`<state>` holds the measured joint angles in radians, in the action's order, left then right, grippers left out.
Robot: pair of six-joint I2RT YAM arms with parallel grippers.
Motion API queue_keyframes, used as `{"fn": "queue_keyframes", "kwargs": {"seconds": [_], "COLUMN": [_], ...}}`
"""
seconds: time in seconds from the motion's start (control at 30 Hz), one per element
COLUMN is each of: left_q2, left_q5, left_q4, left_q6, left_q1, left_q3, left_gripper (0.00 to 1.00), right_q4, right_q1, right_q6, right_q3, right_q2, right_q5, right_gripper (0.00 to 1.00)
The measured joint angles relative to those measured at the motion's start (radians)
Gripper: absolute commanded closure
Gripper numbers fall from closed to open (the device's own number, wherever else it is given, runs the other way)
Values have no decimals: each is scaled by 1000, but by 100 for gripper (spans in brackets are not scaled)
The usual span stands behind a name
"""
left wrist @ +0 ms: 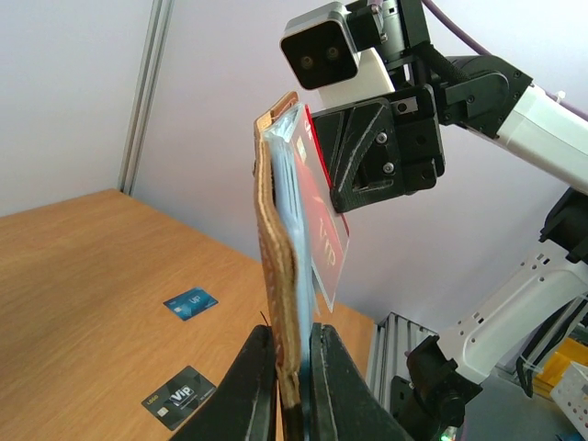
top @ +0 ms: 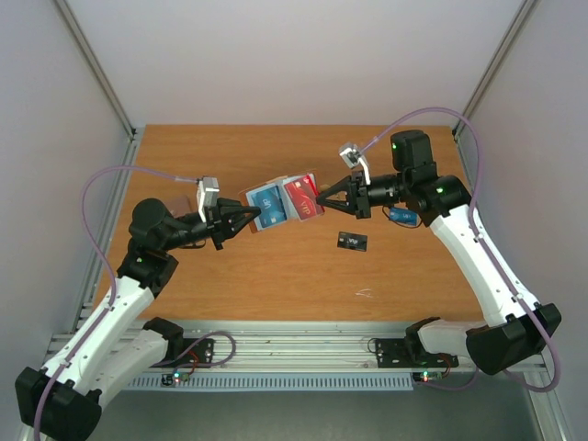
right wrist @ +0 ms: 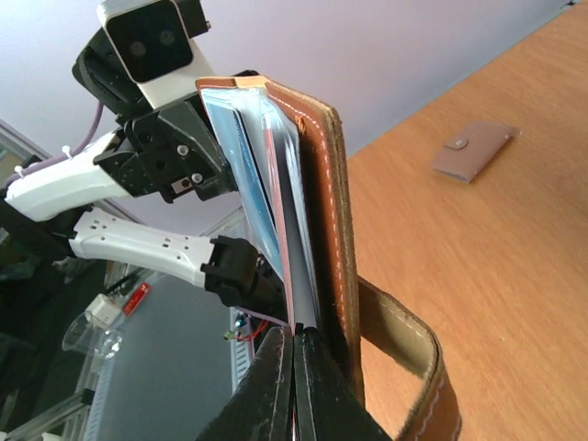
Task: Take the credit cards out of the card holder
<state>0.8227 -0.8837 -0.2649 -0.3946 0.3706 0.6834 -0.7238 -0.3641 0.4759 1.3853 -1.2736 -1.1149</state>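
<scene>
**A:** Item one, far left?

**B:** Left gripper (left wrist: 292, 372). It is closed narrow on the card holder (left wrist: 277, 266), clamping the leather edge on the holder's 9 o'clock side. The holder is opened out and held in the air between the two arms, above the middle of the surface (top: 230, 285).

**A:** What's in the holder?

**B:** The left half shows a blue printed face (top: 266, 204); I cannot tell whether it is a card or the lining. The right half holds the red card (top: 301, 197), gold lettering, skewed and standing partly out of its pocket.

**A:** Next to the right?

**B:** Right gripper (top: 322, 196), at the holder's 3 o'clock. Its fingers are pinched together on the red card's edge. The leather cover runs just beside one finger, outside the pinch.

**A:** Loose items?

**B:** Black card (top: 352, 242), white print, flat on the surface at the holder's 4 o'clock and apart from it. Blue card (top: 401, 216), flat on the surface at 3 o'clock, beneath the right arm. One small tan folded wallet (right wrist: 473, 152) with a snap tab, lying on the surface well apart from the held holder; it shows in the right wrist view and, partly hidden by the left arm, in the top external view.
</scene>
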Motion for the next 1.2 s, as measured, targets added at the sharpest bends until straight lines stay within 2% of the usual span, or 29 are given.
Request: {"fn": "queue_keyframes", "kwargs": {"seconds": [0.33,0.43,0.6,0.73,0.97,1.2], "left_q2": [2,6,10,10,10,22], "left_q5": [-3,-2,16,32,88,22], "left_q4": [2,-5,-10,-13,-11,-42], "left_q6": [2,-2,-17,-24,-56,-61], "left_q1": [1,5,5,6,6,15], "left_q3": [0,0,0,0,0,0], "left_gripper": [100,100,100,100,100,98], "right_q4": [-22,61,315,416,492,454], "right_q1": [-8,-45,-93,-120,-73,-115], "right_q6": [10,-34,-175,-229,-270,-250], "right_q3": [5,-6,-92,-116,-163,-143], "right_q2": [0,-2,1,-8,5,-10], "right_q5": [-6,-28,-80,-106,-128,-84], "right_gripper": [99,99,99,99,99,99]}}
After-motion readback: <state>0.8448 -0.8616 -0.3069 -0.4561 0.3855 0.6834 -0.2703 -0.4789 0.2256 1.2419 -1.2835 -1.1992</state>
